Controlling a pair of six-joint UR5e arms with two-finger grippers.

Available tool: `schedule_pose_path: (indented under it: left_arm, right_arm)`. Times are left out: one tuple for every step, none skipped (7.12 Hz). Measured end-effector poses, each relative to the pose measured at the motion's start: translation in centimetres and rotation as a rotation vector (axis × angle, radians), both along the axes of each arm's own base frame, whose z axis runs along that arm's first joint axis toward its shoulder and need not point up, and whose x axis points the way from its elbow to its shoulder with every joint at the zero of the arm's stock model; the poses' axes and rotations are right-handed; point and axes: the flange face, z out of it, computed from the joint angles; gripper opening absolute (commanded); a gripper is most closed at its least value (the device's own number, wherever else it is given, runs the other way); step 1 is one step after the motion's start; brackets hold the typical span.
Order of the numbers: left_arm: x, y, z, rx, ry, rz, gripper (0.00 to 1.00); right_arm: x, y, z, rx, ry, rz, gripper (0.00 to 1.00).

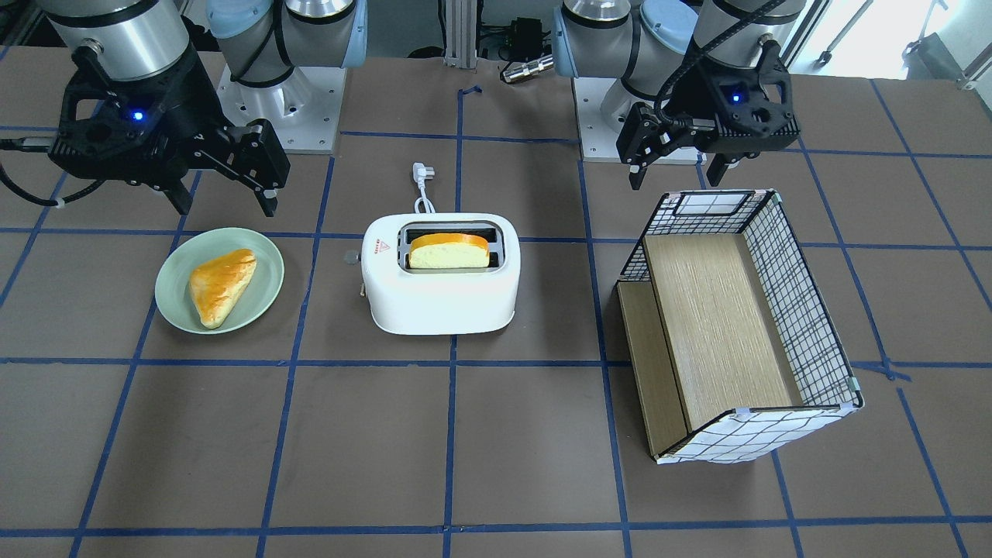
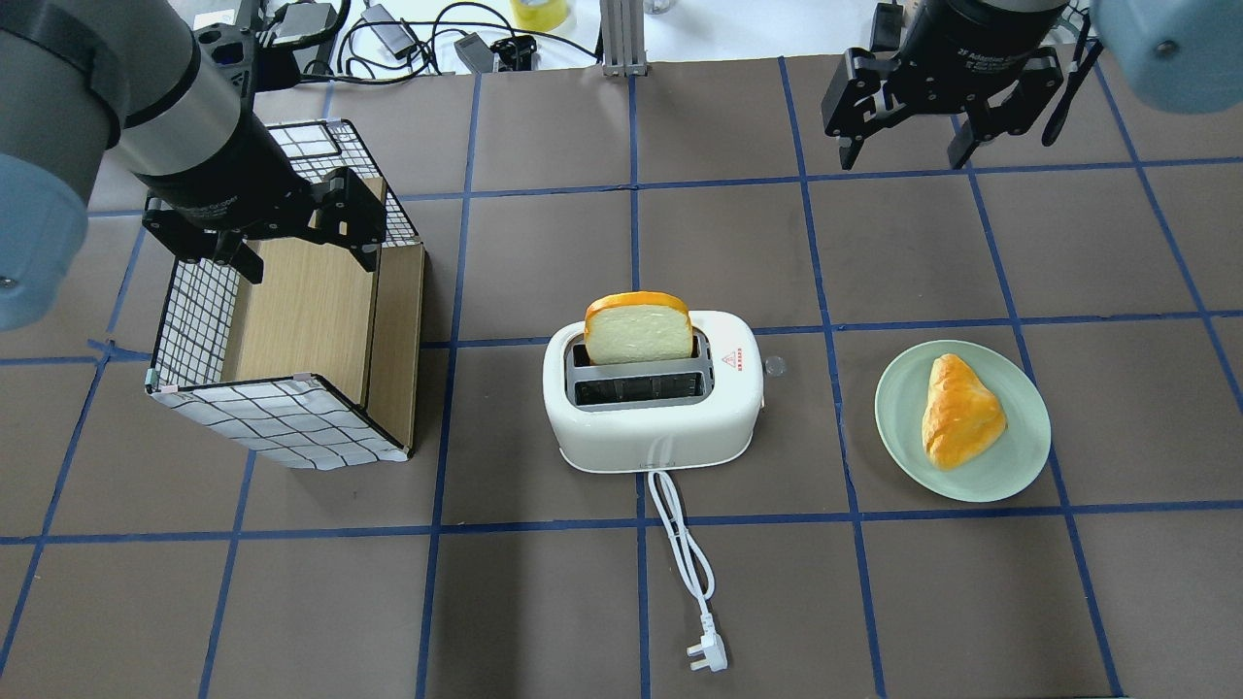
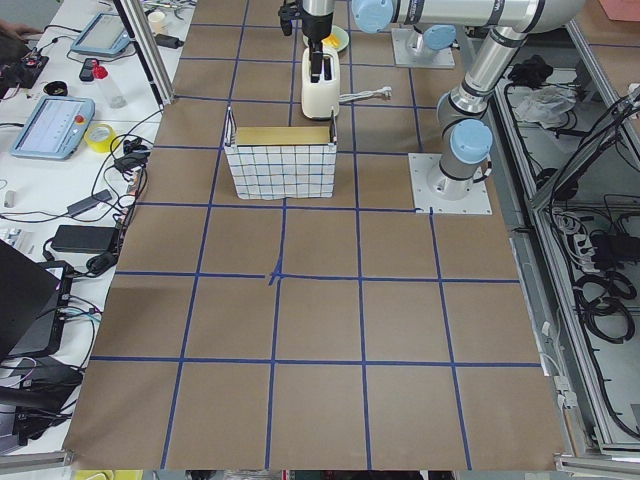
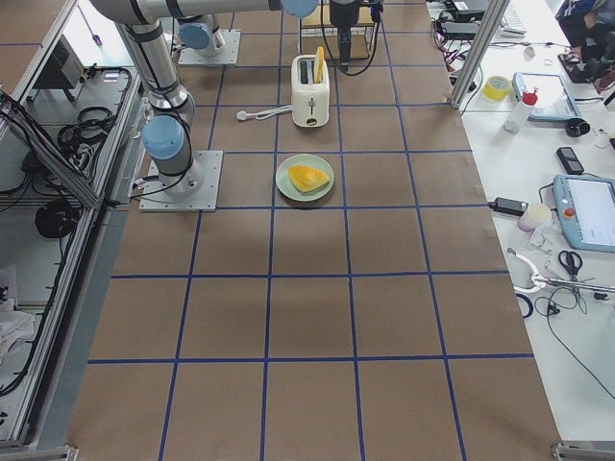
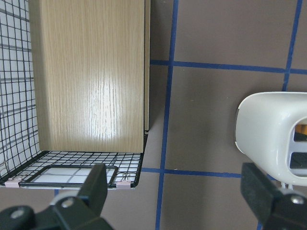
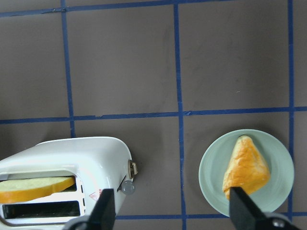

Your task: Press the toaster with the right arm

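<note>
We find the toaster (image 2: pixel 651 442) at the middle of the table (image 2: pixel 524 602), a bread slice (image 2: pixel 638 332) upright in the slot farther from the robot. Its grey lever knob (image 2: pixel 774 366) faces the green plate (image 2: pixel 1020 461), which bears a pastry (image 2: pixel 959 413). The right gripper (image 2: pixel 905 155) hangs well apart from the toaster, fingers spread and holding nothing, and the left gripper (image 2: pixel 309 260) hangs over the checked box (image 2: pixel 282 427), fingers likewise apart.
</note>
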Motion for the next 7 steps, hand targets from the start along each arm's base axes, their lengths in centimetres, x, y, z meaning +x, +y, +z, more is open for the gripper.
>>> schedule_pose_path:
  left_arm:
    - [0.0, 0.0, 0.0, 0.000, 0.000, 0.000, 1.00]
    - [0.0, 0.0, 0.0, 0.000, 0.001, 0.000, 1.00]
    - [0.0, 0.0, 0.0, 0.000, 0.000, 0.000, 1.00]
    - [0.0, 0.0, 0.0, 0.000, 0.000, 0.000, 1.00]
    - [0.0, 0.0, 0.0, 0.000, 0.000, 0.000, 1.00]
    - [0.0, 0.0, 0.0, 0.000, 0.000, 0.000, 1.00]
    - [0.0, 0.0, 0.0, 0.000, 0.000, 0.000, 1.00]
  right_arm:
    - [-0.1, 0.1, -0.5, 0.039, -0.065, -0.013, 0.00]
    - [-0.6, 0.1, -0.9, 0.077, -0.139, -0.036, 0.00]
    - [-1.4, -0.1, -1.6, 0.104, -0.216, -0.051, 0.00]
    - [-2.2, -0.1, -3.1, 0.126, -0.282, -0.029, 0.00]
    - [-2.9, 0.1, -5.4, 0.140, -0.346, 0.017, 0.00]
    - [-3.2, 0.3, -7.6, 0.142, -0.431, 0.059, 0.00]
    - [-3.9, 0.6, -9.9, 0.141, -0.514, 0.093, 0.00]
